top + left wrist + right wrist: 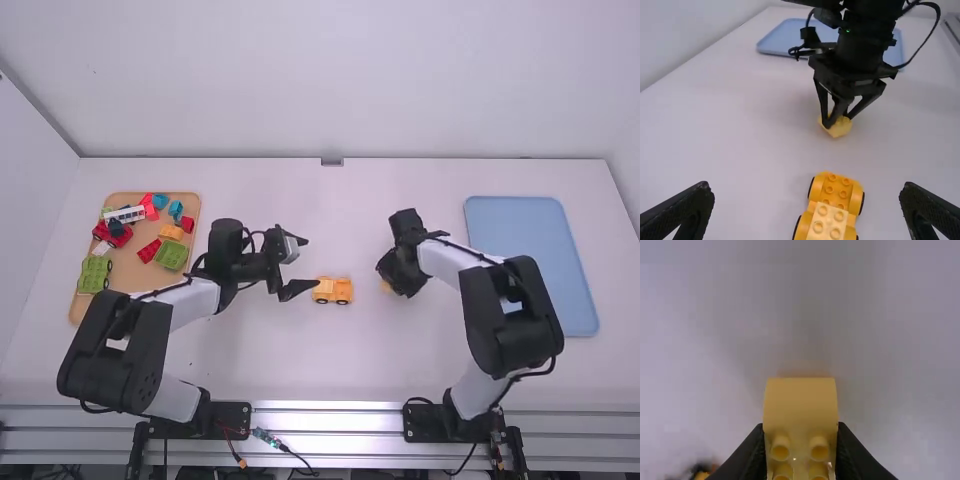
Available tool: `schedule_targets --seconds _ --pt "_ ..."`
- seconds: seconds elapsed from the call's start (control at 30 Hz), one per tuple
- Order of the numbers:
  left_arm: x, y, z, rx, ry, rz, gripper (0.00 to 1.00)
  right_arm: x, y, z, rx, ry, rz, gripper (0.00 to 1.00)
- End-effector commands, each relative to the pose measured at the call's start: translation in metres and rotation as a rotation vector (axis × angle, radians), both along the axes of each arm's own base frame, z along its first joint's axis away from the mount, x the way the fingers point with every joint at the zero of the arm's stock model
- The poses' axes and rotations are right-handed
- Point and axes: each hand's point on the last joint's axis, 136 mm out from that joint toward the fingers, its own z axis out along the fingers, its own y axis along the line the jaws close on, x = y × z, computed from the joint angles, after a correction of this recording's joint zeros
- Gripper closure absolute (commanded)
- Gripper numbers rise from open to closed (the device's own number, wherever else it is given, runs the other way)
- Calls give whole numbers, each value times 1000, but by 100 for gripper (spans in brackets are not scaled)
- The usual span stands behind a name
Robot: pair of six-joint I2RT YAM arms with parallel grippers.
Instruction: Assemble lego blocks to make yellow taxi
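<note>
My left gripper (296, 266) stands open just left of the orange-yellow wheeled car base (333, 290) on the table. In the left wrist view the left gripper (806, 207) has the car base (841, 189) between its wide-apart fingers, touching neither; a lighter yellow block (828, 221) sits on it. To the right of the car, my right gripper (391, 284) is low over the table, partly hiding a yellow block (386, 287). The right wrist view has the right gripper (801, 452) shut on this yellow block (800, 402), which has a curved face and studs.
A wooden tray (126, 277) of red, green, blue and yellow blocks lies at the far left. At the right a blue tray (531, 262) lies behind the right arm. White table surface extends beyond both grippers.
</note>
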Motion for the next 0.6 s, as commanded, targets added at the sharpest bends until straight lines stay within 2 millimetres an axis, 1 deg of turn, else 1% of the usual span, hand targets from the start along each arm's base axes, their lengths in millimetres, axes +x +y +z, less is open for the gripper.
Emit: schedule_targets --seconds 0.0,0.07,0.17,0.23,0.27,0.3,0.33,0.37,0.4,0.43,0.47,0.57 --pt "2 0 14 -17 -32 -7 1 -12 -6 -8 38 100 -338 100" --pt "2 0 14 -16 -32 -7 1 -16 -10 -10 51 135 -449 100" --pt "1 -1 15 -18 -32 -10 1 -19 -9 -12 80 160 -489 100" --pt "1 -1 14 -18 -32 -10 1 -23 -4 -12 126 190 -507 96" --pt "1 -1 15 -18 -32 -10 1 -23 -2 -12 140 195 -507 85" --pt "1 -1 15 -18 -32 -10 1 -20 -1 -12 158 185 -498 64" --pt "1 -1 15 -18 -32 -10 1 -18 -1 -13 165 171 -485 51" --pt "1 -1 15 -18 -32 -10 1 -17 -1 -13 167 166 -481 43" --pt "1 -1 14 -18 -31 -10 1 -13 -1 -14 173 144 -463 20" --pt "1 -1 14 -18 -31 -10 1 -12 -1 -15 177 131 -451 5" --pt "1 -1 14 -18 -32 -10 1 -10 -1 -16 183 115 -443 1" --pt "1 -1 14 -18 -32 -9 1 -9 0 -18 194 103 -437 1"
